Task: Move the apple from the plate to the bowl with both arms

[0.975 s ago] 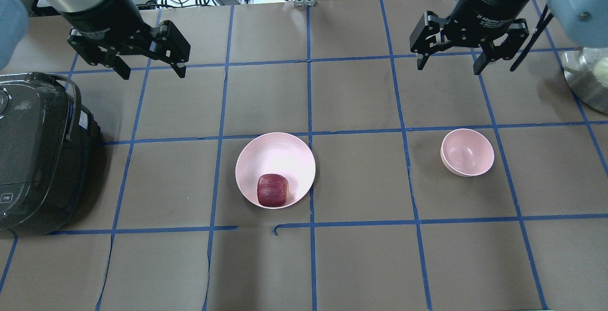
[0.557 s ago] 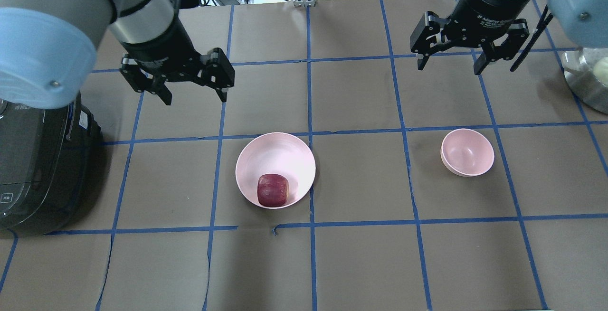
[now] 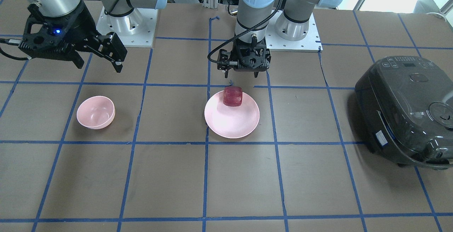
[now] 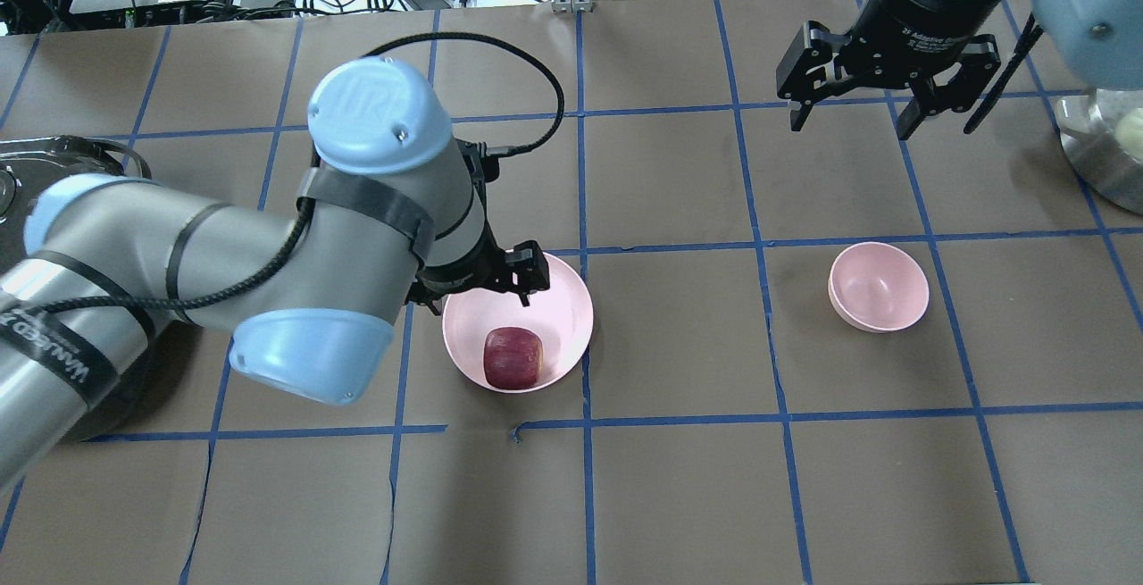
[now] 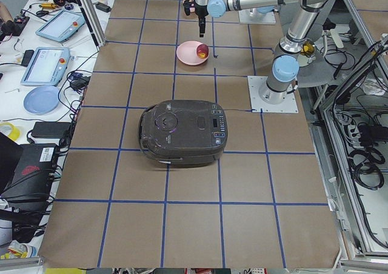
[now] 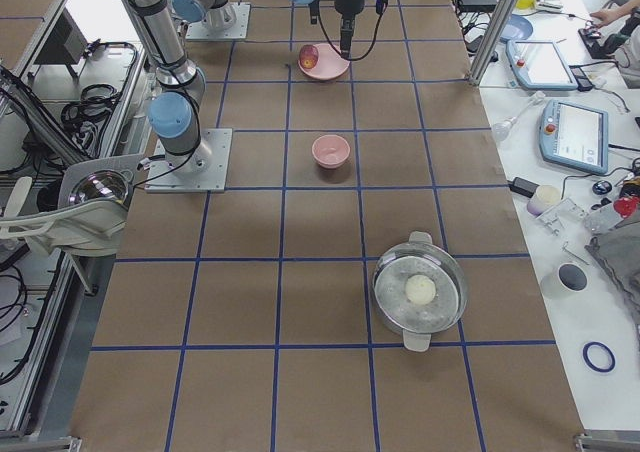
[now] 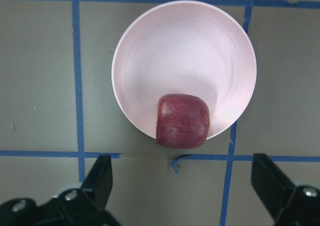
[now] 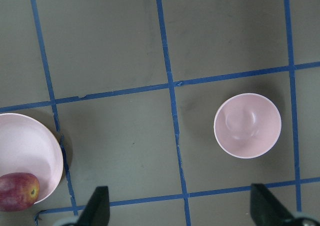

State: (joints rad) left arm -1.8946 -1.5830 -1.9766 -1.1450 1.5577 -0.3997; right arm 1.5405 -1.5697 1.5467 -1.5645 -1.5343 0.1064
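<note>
Brown paper crossed with blue tape covers the bench [image 4: 679, 478], and most of it lies bare around both dishes.

The step in hand looks like the approach to the first pick. The left tool [image 3: 241, 73] hangs above the apple [image 4: 513, 358] with its fingers spread wide and nothing between them. In its wrist view the apple sits just ahead of the line between the fingertips, near the middle of the gap. The apple rests on the plate [image 4: 545, 308], hard against the rim on the robot's side.

Next, I judge, this tool must shift slightly forward and come straight down so a finger falls on either side of the fruit. Because the apple hugs the rim, the fingers are likely to land on the plate's sloping edge, which could tip or slide the plate.

The right tool [image 4: 848, 121] is also wide open and empty, held high. The bowl [image 4: 880, 286] lies below and ahead of it, nearer its right finger. Open bench between the two tools gives room for a hand-over. The dark cooker [image 3: 407, 108] stands well apart on the left tool's outer side, forward of that arm's elbow, and the steel pot [image 6: 420, 292] sits well beyond the right tool.
</note>
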